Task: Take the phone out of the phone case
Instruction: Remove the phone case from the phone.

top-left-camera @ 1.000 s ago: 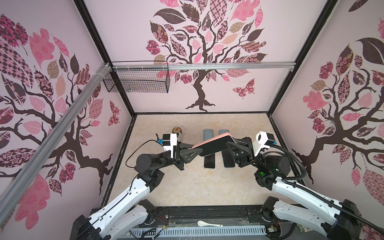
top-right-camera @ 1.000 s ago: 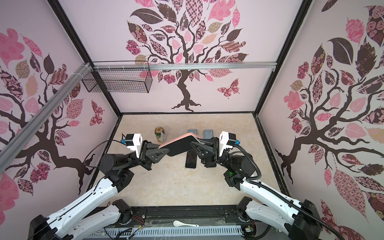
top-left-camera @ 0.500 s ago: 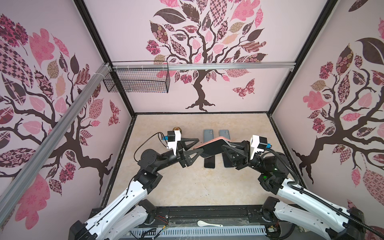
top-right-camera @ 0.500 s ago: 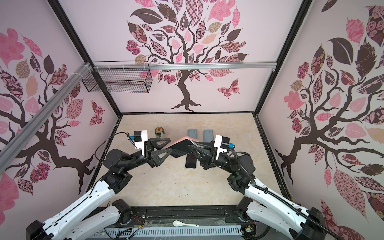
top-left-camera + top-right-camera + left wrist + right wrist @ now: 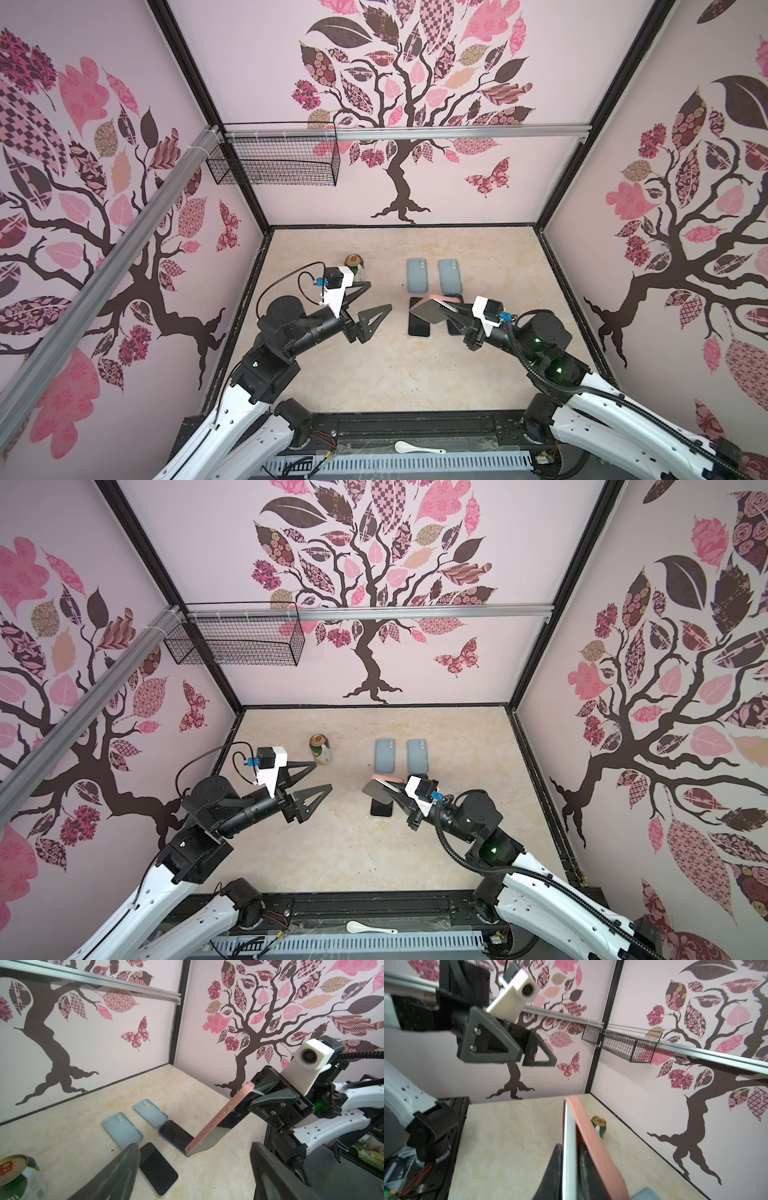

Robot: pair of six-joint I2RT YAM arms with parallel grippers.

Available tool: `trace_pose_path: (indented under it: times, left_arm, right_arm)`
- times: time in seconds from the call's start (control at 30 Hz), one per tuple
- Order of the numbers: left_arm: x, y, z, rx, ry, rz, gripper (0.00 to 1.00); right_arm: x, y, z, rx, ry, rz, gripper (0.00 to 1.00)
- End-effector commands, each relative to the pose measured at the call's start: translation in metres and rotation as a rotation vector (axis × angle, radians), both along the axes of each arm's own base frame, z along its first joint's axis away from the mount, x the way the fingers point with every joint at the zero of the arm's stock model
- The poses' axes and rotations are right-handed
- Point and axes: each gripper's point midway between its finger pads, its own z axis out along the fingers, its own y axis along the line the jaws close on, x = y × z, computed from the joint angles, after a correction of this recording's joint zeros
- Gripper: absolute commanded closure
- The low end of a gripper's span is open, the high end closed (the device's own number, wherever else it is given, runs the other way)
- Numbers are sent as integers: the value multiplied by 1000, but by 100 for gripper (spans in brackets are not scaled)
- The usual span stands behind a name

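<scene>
Reaching toward the middle, the right gripper [image 5: 446, 311] clamps the phone [image 5: 427, 312], tilted above the table [image 5: 332, 374], its pink case [image 5: 436, 298] standing off one edge. The left gripper [image 5: 379, 296] hangs spread and empty, well apart; two blue cases [image 5: 417, 275] lie flat behind.

A robot test booth, shown by decal-papered walls [image 5: 457, 187] and aluminium rail [image 5: 457, 134]
</scene>
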Motion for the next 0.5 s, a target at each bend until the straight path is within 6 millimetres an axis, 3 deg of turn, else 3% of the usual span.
trace_pose_path:
  times: [0.0, 0.13, 0.23, 0.47]
  left_arm:
    - [-5, -4, -9, 139, 32, -60, 12]
    - [-7, -18, -17, 203, 96, -159, 12]
    - [-8, -30, -21, 195, 132, -223, 17]
    - [-13, -57, -34, 234, 152, -290, 24]
  right_arm:
    - [-7, 8, -7, -191, -219, 46, 100]
    - [-3, 14, -31, -329, -303, 69, 100]
    - [-4, 22, -41, -389, -317, 120, 100]
    - [-11, 37, -36, -362, -327, 217, 100]
